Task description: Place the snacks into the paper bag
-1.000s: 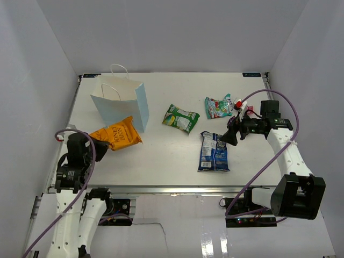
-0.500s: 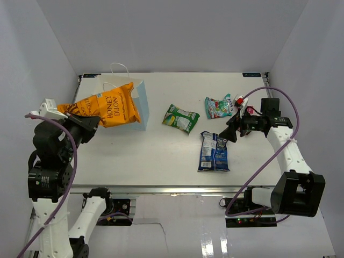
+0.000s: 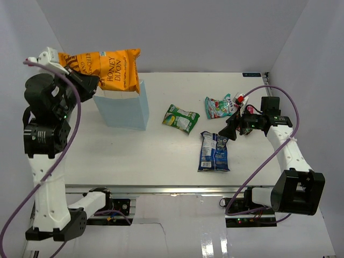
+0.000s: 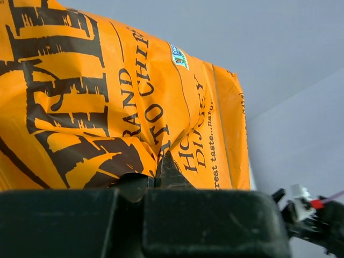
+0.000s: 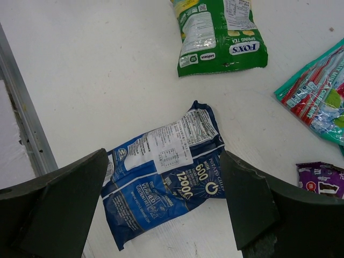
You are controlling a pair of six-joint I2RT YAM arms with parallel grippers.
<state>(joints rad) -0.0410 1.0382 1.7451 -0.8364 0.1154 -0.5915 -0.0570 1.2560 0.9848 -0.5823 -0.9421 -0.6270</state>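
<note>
Above the paper bag [image 3: 123, 110], left gripper [image 3: 91, 81] clamped on orange chip bag [image 3: 110, 67], lifted higher than before, right gripper [image 3: 230, 134] spread open near blue-white bag [image 3: 213, 153], unmoved.

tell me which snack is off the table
The orange chip bag, pinched by the left gripper above the paper bag; the others lie on the table.

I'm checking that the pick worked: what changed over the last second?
The left gripper, shut on the orange chip bag, raised it from already in the air to above the paper bag. The right gripper stayed open near the blue-white bag; the green bag and teal-red candy bag did not move.
</note>
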